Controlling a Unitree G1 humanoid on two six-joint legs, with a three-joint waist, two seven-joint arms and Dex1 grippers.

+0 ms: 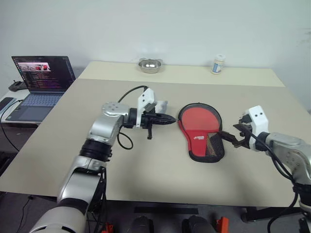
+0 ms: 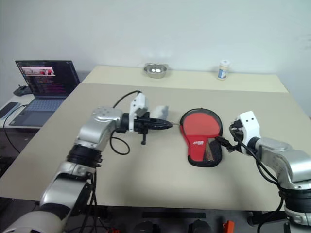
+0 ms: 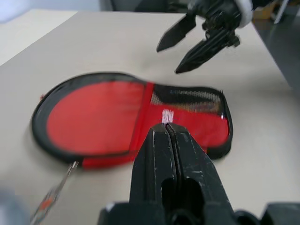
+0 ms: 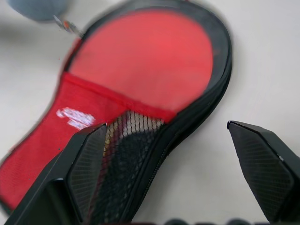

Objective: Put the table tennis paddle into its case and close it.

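The case (image 1: 200,132) lies flat near the centre of the table (image 1: 146,165), with the table tennis paddle (image 1: 199,118) inside it. The red round face shows at the far end, within the black zipper edging. The handle end, under a mesh panel beside a white logo, points toward the robot. Long axis: roughly 12 to 6 o'clock in the head views, round end at 12, narrow end at 6 and canted slightly toward 5.

Left gripper (image 1: 171,119): jaws pressed together, holding nothing. It sits at 9 o'clock from the case, just beside the round end, tips aimed toward 3 o'clock.

Right gripper (image 1: 228,139): 2 black fingers (image 4: 89,164) spread wide, holding nothing. It sits at about 4 o'clock from the case centre, close to the mesh-covered handle end. In the right wrist view, 1 finger overlaps the mesh and the other stands over bare table; contact cannot be judged.

Far edge: steel bowl (image 1: 149,65) at 11 o'clock from the case, small white bottle (image 1: 218,64) at 1 o'clock. An open laptop (image 1: 41,82) stands at about 10 o'clock, off the table.
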